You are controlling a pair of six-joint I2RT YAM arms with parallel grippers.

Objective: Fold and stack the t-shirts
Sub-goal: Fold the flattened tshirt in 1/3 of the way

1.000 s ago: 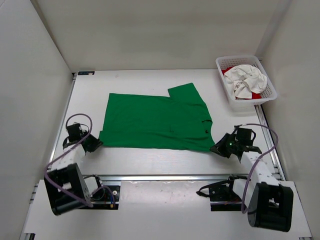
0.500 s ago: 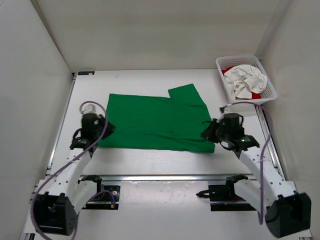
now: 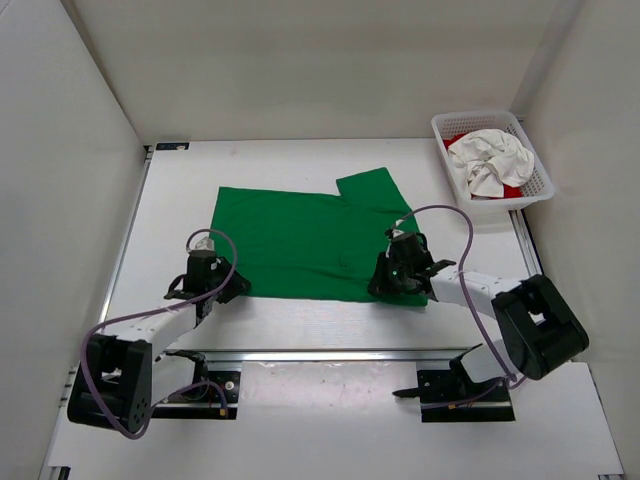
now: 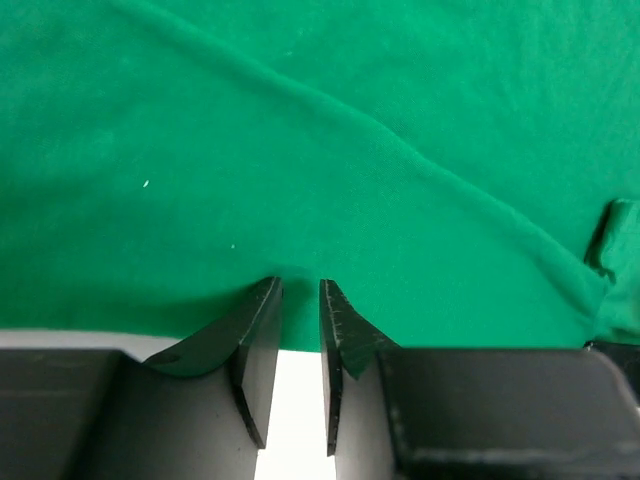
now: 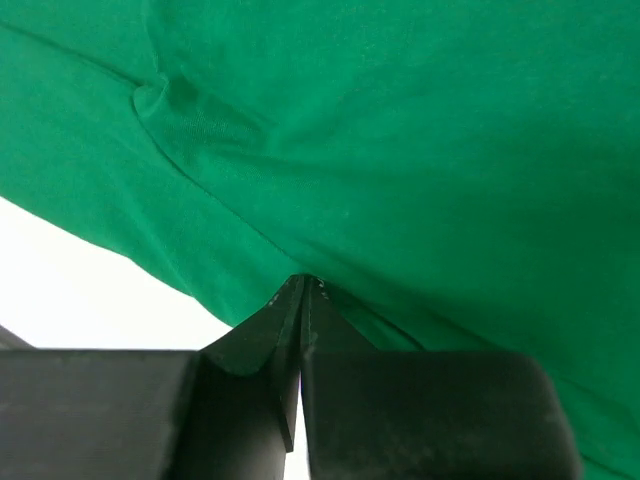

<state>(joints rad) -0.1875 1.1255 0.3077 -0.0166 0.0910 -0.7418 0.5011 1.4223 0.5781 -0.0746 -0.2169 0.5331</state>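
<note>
**Both jaws at the green shirt's near hem: get a true pinch before any fold**

My left jaws stand narrow, with a slim gap between the fingertips. The tips just touch the near hem of the green t-shirt. Bare bench shows through the gap, so I judge there is no cloth in them yet. My right jaws are pressed fully together, fingertips meeting right at the hem. I cannot tell whether a thin lip of cloth is caught there.

The left jaws sit at the shirt's near-left corner and the right jaws on the near hem, close to its near-right corner. The shirt lies spread flat mid-bench, one sleeve pointing toward the far edge. The off-white t-shirt and red t-shirt are bunched in the basket at the far-right corner of the bench.

I read this step as taking the near hem to fold it toward the far edge. To do it well I would:
- nudge the left jaws forward so the hem slides deep between the tips, then close;
- reopen and reseat the right jaws unless a small test lift shows the cloth rising with them;
- raise both sides to the same height and carry them at the same pace, so the fold line runs straight;
- watch the diagonal crease in the left wrist view, since it could get folded in.
</note>
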